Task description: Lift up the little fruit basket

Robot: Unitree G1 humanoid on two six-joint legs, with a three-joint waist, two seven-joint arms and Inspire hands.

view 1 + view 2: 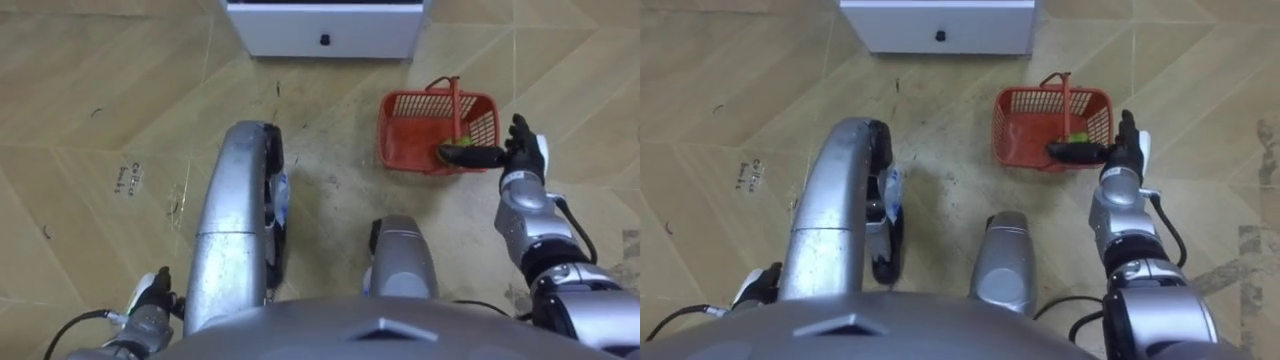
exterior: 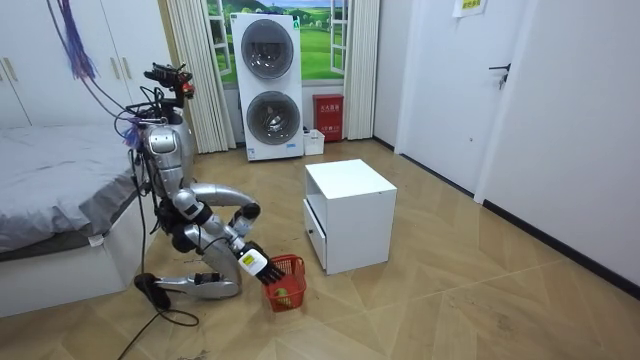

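Wooden floor (image 1: pixel 100 100) in a bedroom; the robot is down low on it, between the bed (image 2: pixel 50 180) and a white cabinet (image 2: pixel 350 215).

Right robot hand (image 1: pixel 525 155): spread. Its fingers are straight and point away from the body, just beside the right wall of the basket (image 1: pixel 410 125). The thumb sticks out sideways and lies across the basket's near right corner. Contact with the rim cannot be confirmed. Nothing is pinched.

Basket: red, open mesh, standing upright on the floor, not lifted. Its handle (image 1: pixel 456 100) is raised over the middle. A yellow-green fruit (image 2: pixel 283 294) lies inside, at the near right corner.

Cabinet: stands beyond the basket and to its left, apart from it, with a dark knob (image 1: pixel 324 40) on the drawer front.

Left robot hand (image 1: pixel 150 300): low at the body's left side, well apart from the basket. Whether its fingers are spread or curled cannot be told.

Stacked washers (image 2: pixel 268 85) stand at the far wall by the window.
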